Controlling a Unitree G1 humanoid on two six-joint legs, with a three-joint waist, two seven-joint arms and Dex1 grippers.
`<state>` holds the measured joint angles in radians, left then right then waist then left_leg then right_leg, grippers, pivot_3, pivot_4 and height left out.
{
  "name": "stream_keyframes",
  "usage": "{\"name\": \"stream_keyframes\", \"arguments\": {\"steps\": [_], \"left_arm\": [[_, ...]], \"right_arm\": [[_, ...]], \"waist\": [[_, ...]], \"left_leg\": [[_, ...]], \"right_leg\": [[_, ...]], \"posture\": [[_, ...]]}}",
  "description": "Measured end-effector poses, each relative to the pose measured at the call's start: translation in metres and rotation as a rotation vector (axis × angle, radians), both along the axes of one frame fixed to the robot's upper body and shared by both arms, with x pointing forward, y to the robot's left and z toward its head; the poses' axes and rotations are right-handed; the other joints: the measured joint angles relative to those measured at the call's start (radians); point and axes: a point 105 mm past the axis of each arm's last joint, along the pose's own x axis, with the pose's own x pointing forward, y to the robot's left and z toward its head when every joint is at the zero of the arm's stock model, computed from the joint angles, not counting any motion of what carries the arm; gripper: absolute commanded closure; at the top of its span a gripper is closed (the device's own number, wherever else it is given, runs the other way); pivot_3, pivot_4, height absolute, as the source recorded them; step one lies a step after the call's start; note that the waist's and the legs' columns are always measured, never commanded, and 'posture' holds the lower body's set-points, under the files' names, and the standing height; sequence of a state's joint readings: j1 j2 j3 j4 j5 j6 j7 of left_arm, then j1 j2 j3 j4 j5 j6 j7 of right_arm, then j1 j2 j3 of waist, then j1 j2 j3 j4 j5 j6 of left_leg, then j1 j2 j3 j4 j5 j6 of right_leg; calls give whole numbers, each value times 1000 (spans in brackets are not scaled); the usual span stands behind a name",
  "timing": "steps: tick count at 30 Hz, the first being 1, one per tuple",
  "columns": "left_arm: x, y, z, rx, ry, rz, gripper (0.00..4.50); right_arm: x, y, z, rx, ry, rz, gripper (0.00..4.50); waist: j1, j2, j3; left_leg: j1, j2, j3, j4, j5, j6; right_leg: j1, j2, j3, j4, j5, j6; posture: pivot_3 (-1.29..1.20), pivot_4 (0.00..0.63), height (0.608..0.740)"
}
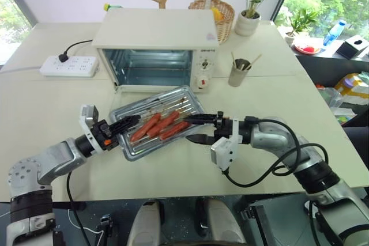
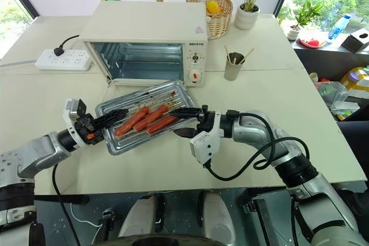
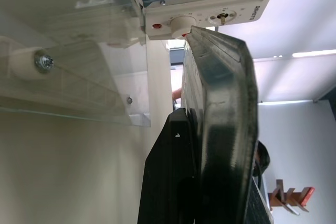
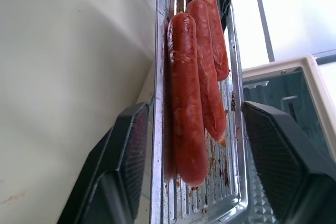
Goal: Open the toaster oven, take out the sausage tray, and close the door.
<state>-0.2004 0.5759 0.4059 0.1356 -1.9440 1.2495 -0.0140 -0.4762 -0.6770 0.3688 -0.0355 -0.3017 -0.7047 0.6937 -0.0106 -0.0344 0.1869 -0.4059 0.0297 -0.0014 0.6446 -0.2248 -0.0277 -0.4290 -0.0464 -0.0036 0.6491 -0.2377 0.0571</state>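
The shiny ribbed metal tray of reddish-brown sausages (image 1: 158, 121) sits just in front of the open cream-white toaster oven (image 1: 155, 50), above the pale counter (image 1: 46, 108). The left claw (image 1: 124, 124) is clamped on the tray's near-left rim. The right claw (image 1: 199, 128) has its fingers spread apart around the right edge, gripping nothing.

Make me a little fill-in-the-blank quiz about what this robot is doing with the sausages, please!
1. The toaster oven door is ____.
2. The sausage tray is gripped at one end by the robot's ____ tool.
3. The right tool has its fingers ____ around the tray's other end.
4. Beside the oven stands a cup holding ____.

Missing words: open; left; open; sticks
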Motion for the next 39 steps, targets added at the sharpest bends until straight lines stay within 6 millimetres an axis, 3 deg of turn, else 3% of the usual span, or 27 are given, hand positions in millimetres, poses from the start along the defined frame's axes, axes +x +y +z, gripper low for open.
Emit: {"name": "stream_keyframes", "arguments": {"steps": [7,17,25,26,27,29,31,35,39], "left_arm": [[-5,9,-5,-26,12,30,4500],[-22,68,-1,-51,-22,273,4500],[-57,114,5,-47,-84,510,4500],[-63,119,5,-48,-91,542,4500],[-66,123,6,-50,-96,573,4500],[-78,138,8,-59,-120,669,4500],[-83,145,8,-64,-129,715,4500],[-88,151,6,-87,-138,779,4500],[-93,158,8,-89,-153,838,4500]], "right_arm": [[1,-19,-6,-33,10,-56,1533],[6,-42,-6,-32,11,-142,1533],[26,-66,-26,-3,120,-294,1533],[31,-69,-29,9,140,-319,2025],[34,-72,-32,15,159,-339,2229],[41,-78,-41,23,201,-382,3472],[47,-80,-42,27,211,-400,4198],[62,-78,-38,50,209,-427,4355],[72,-66,-47,47,223,-428,4355]], "waist": [[0,0,0],[2,0,0],[0,0,0],[-2,0,0],[-2,0,0],[-1,0,0],[-1,0,0],[1,-1,0],[-2,-1,-1]], "left_leg": [[0,0,0,0,0,0],[0,1,1,0,0,0],[0,1,1,0,0,0],[0,2,2,0,0,0],[0,1,2,0,0,0],[0,1,2,0,0,0],[0,1,2,0,0,0],[0,1,2,0,0,0],[0,1,2,0,0,0]], "right_leg": [[0,0,0,0,0,0],[0,0,0,-2,-2,-3],[1,0,0,-3,-3,-4],[1,0,0,-3,-3,-5],[1,0,0,-4,-3,-5],[1,0,0,-4,-3,-5],[1,0,0,-4,-3,-5],[1,0,0,-4,-3,-5],[1,1,0,-4,-3,-5]], "posture": [[0,150,740],[0,150,740],[0,150,740],[0,150,740],[0,150,740],[0,150,740],[0,150,740],[0,150,740],[0,150,740]]}}
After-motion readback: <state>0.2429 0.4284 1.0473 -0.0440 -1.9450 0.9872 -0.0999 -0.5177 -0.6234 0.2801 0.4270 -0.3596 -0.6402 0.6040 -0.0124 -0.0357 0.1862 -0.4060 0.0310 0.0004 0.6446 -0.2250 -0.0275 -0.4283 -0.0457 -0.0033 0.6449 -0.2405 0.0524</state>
